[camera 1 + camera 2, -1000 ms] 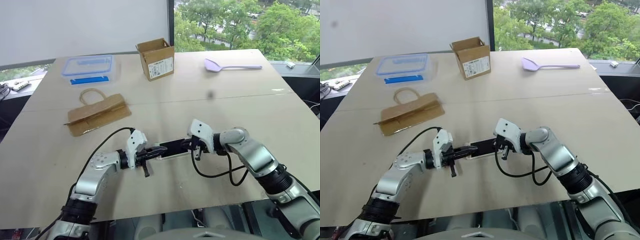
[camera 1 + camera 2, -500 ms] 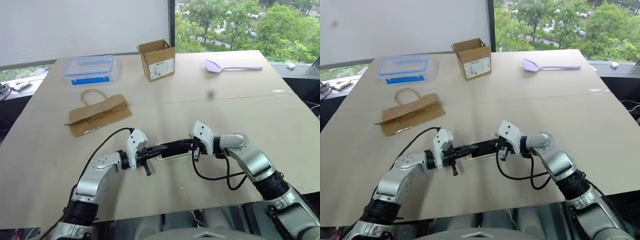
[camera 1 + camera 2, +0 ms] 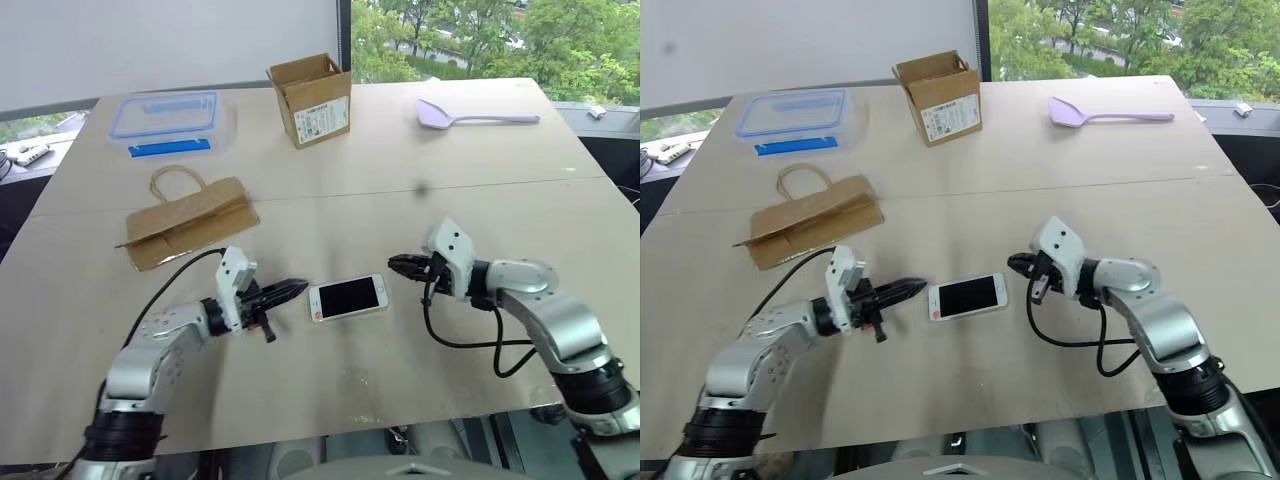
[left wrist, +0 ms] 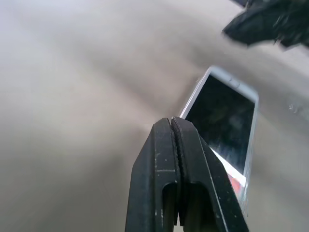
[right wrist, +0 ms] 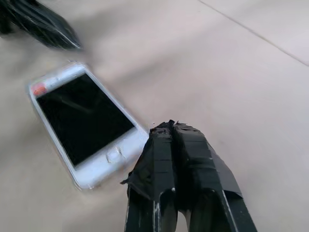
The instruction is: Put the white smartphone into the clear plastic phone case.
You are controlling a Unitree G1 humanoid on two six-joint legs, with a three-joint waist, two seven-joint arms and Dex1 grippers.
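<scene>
The white smartphone (image 3: 347, 297) lies flat on the table, screen up, between my two grippers. A thin see-through rim (image 5: 31, 94) shows around its edge in the right wrist view; it looks like the clear plastic phone case around the phone. My left gripper (image 3: 298, 288) is shut, pointing at the phone's left end from a small gap away, and holds nothing. My right gripper (image 3: 395, 263) is shut too, a little right of the phone's home-button end and raised off the table. The left wrist view looks past the shut fingertips (image 4: 171, 126) onto the phone (image 4: 219, 121).
At the back of the table stand an open cardboard box (image 3: 310, 98) and a clear food box with a blue lid (image 3: 172, 122). A brown paper bag (image 3: 190, 215) lies left of centre. A purple spatula (image 3: 470, 115) lies back right. The table's front edge (image 3: 330, 425) is close.
Both grippers have drawn back from the phone's ends, the left one leftward, the right one rightward and up. The phone stays on the table. The head camera has tilted.
</scene>
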